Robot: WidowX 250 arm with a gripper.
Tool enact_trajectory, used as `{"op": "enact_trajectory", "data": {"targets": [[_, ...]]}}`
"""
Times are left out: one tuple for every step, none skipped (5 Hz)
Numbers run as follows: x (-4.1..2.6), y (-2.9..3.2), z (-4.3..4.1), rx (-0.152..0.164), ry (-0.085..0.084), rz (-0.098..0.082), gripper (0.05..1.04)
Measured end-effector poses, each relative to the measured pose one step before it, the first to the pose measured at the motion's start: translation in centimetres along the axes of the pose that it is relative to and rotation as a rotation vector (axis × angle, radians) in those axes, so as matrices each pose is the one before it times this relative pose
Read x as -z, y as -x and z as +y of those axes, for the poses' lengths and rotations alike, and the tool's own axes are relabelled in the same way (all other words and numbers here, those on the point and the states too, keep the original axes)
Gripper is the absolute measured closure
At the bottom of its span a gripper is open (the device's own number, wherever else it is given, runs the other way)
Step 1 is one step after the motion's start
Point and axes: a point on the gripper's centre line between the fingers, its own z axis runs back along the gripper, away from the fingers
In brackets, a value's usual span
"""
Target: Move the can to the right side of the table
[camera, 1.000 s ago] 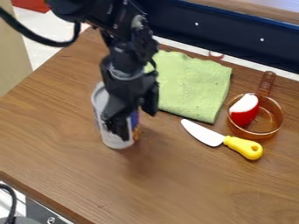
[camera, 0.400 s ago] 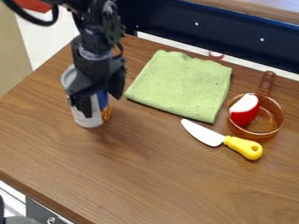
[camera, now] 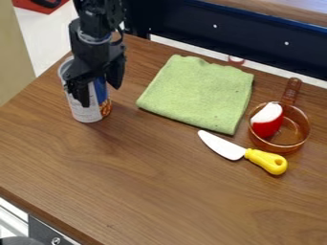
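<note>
1. Can [camera: 81, 113]: upright, at the upper left of the table [camera: 159, 186], left of the green cloth [camera: 198, 93].
2. Gripper [camera: 100, 94]: at the can, fingers spread, one across its front, the other by its right side; firm grip cannot be confirmed.
3. Knife [camera: 223, 146], yellow-handled: in front of cloth and brown transparent pan [camera: 304, 136].
4. Red-and-white object [camera: 267, 123]: inside pan.
</note>
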Motion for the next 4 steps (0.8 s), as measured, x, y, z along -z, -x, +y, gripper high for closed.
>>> {"op": "enact_trajectory", "data": {"targets": [[0.123, 0.871, 0.141, 0.0465, 0.0074, 0.0398, 0.083], [-2.243, 0.976, 0.115, 0.0342, 0.0267, -0.0012, 0.083], [-1.334, 1.893, -0.051, 0.0698, -0.0090, 0.0227, 0.083], [-0.976, 2.423, -0.849, 0.1398, -0.0003, 0.0366, 0.083]]}}
